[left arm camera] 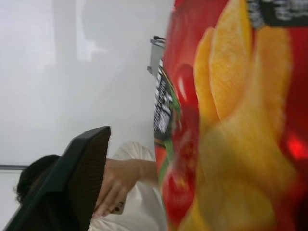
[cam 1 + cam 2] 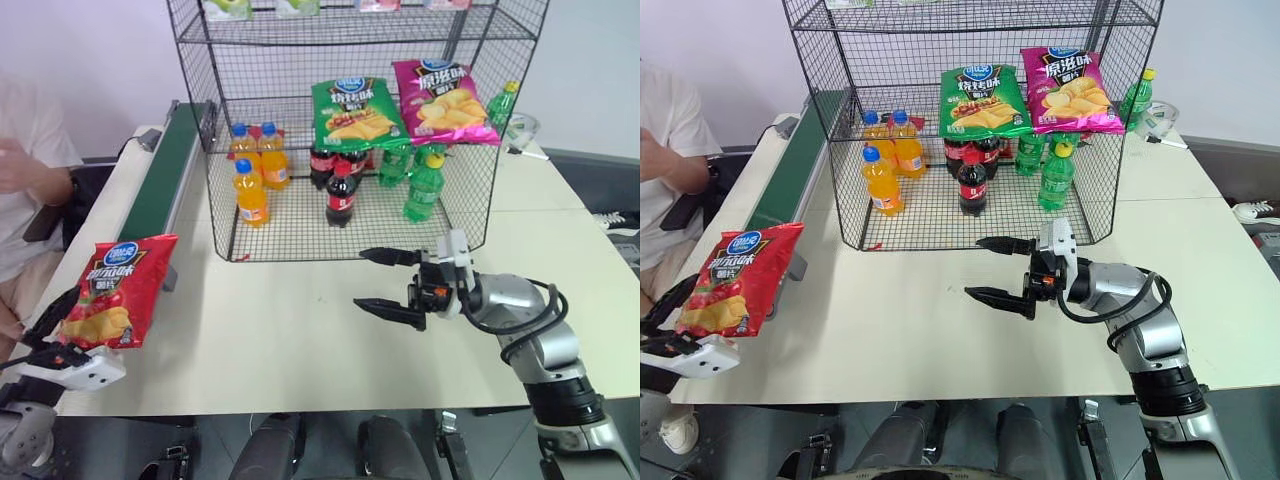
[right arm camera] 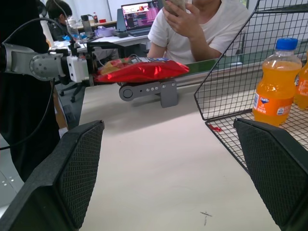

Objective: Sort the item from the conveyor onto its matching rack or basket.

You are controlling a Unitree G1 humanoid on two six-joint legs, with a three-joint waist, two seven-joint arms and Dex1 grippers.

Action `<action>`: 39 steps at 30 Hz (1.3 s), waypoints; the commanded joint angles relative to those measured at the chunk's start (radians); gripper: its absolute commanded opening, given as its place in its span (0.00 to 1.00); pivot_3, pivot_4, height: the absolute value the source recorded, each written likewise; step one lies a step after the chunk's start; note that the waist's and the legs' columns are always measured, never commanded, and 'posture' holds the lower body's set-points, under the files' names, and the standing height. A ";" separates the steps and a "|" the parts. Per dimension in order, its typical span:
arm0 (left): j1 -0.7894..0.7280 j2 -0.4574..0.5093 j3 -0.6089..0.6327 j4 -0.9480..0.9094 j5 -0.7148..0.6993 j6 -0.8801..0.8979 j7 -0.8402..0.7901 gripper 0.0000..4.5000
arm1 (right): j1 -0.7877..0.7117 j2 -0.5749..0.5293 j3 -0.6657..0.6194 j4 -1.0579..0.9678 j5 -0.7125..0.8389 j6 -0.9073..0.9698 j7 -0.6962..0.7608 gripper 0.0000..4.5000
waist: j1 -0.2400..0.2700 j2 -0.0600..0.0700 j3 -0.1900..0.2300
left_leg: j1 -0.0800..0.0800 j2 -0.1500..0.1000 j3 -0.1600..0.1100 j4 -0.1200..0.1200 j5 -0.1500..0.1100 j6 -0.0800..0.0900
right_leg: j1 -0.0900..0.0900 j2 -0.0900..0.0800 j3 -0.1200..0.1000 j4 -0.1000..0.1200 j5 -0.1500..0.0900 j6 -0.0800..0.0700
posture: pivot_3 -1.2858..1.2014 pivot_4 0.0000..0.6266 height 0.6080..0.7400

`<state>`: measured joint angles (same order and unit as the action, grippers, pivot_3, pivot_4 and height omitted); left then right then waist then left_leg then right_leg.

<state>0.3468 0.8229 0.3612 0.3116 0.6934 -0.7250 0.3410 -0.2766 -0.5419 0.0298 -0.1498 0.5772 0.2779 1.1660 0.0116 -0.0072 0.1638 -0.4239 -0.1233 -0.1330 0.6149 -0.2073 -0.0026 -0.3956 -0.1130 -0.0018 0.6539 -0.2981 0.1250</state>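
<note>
Red chip bag lying on the conveyor at the table's left edge, between the left gripper's open fingers.

The bag is lying flat, its near end between the left gripper's still-open black fingers, on top of the near end of the dark-green conveyor. The right gripper is hovering over the table with its fingers spread wide and holding nothing, in front of the black wire rack, well apart from the bag.

chip bag: glossy crinkly foil | rack: black wire mesh | table: matt
</note>
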 commanded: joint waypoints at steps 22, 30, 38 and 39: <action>-0.118 0.011 0.126 -0.576 -0.151 0.191 -0.215 0.01 | 0.082 0.035 -0.198 -0.031 0.032 -0.137 -0.132 1.00 | -0.002 0.001 -0.001 | 0.001 0.000 0.000 0.000 0.001 0.001 | 0.001 0.000 0.000 0.001 0.000 0.000 | 0.52 0.24 1.00; -0.351 -0.012 -0.030 -0.660 -0.124 0.199 -0.320 0.01 | 0.092 0.097 -0.246 -0.092 0.025 -0.173 -0.277 1.00 | 0.000 0.002 -0.001 | 0.001 0.000 0.001 0.000 0.003 -0.001 | 0.002 0.001 0.001 0.004 0.000 0.000 | 0.52 0.24 1.00; -0.736 -0.130 -0.280 -0.395 0.004 0.261 -0.293 0.01 | 0.117 0.122 -0.246 -0.139 -0.006 -0.196 -0.376 1.00 | 0.004 0.001 -0.001 | 0.004 -0.001 0.000 0.001 0.004 -0.001 | 0.003 0.003 0.000 0.006 0.000 0.000 | 0.52 0.24 1.00; -0.777 -0.141 -0.297 -0.350 0.015 0.260 -0.274 0.01 | 0.109 0.128 -0.247 -0.137 -0.012 -0.199 -0.394 1.00 | -0.001 0.001 -0.001 | 0.003 -0.001 0.000 0.001 0.004 -0.001 | 0.005 0.003 0.001 0.006 0.000 0.000 | 0.52 0.24 1.00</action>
<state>-0.3967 0.6858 0.0786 -0.0804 0.6885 -0.4751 0.0328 -0.1569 -0.4188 -0.2042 -0.2537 0.5719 0.1056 0.7973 0.0110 -0.0064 0.1628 -0.4204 -0.1244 -0.1322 0.6155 -0.2036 -0.0039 -0.3911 -0.1098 -0.0003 0.6605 -0.2981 0.1254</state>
